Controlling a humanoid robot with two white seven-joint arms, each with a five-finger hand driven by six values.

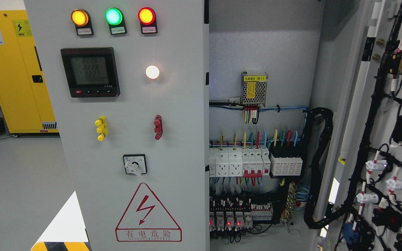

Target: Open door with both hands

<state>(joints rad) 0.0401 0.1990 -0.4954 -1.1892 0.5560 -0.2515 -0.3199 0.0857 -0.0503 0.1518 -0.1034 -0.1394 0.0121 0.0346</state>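
The right door (379, 132) of the electrical cabinet stands swung wide open at the right of the frame, its inner face turned toward the camera and laced with black cable bundles (368, 139), white connectors and black component backs. The left door (134, 122) is shut and fills the centre-left of the frame. It carries three lit lamps near the top: amber (79, 17), green (113, 16) and red (146, 15). Below them sit a digital meter (90, 72) and a glowing white lamp (152, 72). Lower down come a yellow terminal (101, 128), a red terminal (158, 127), a rotary switch (135, 165) and a red-outlined lightning warning triangle (148, 212). Between the doors the open interior shows a small metal power supply (254, 89), rows of white breakers (239, 162) with coloured wires, and relays with red lights near the bottom. A yellow cabinet (16, 69) stands at the upper left. Neither hand shows anywhere, so whether they are open or closed cannot be seen.
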